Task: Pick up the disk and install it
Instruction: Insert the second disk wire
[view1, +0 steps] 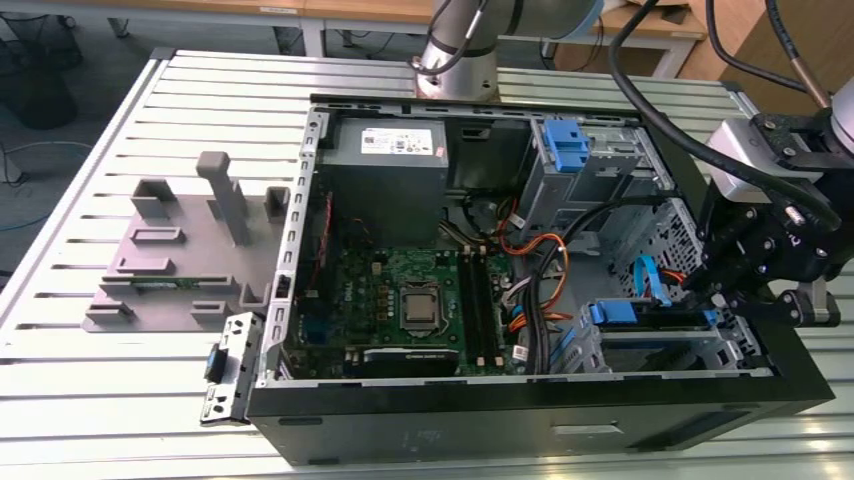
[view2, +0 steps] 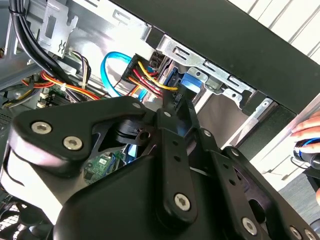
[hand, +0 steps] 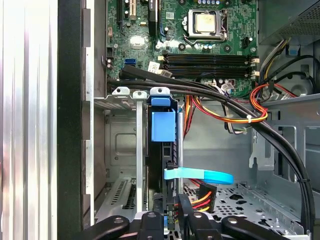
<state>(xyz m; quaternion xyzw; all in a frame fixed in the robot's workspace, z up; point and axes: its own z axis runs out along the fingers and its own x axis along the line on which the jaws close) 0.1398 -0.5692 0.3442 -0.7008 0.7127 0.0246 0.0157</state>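
Blue plastic is what jumps out at us first: the disk (hand: 161, 150) sits on edge in the drive cage (hand: 122, 145) of the open computer case (view1: 534, 415), its blue carrier tab poking up between the cage's metal rails in the first wrist view. In the exterior view we see the same blue tab (view1: 617, 312) at the cage near the case's front corner, toward the exterior view's right. So the drive looks slotted into its bay already, with a flat blue data cable (hand: 200, 175) and a yellow, red and black power plug (hand: 200, 195) sitting right at its end.

The gripper (view1: 761, 290) hangs just above and beside that cage, over the case's edge. In the second wrist view its black linkage (view2: 170, 165) blocks most of what's below, and we honestly can't tell how far apart the fingers are or whether they've got hold of anything.

Further into the case we've got the green motherboard (view1: 407, 300), the grey power supply (view1: 387, 145) and a bundle of black cables (hand: 210, 92). Outside, a grey fixture (view1: 187, 250) stands on the slatted metal table (view1: 80, 390), right beside the case. A person's hand (view2: 307, 142) shows at the edge of the second wrist view.
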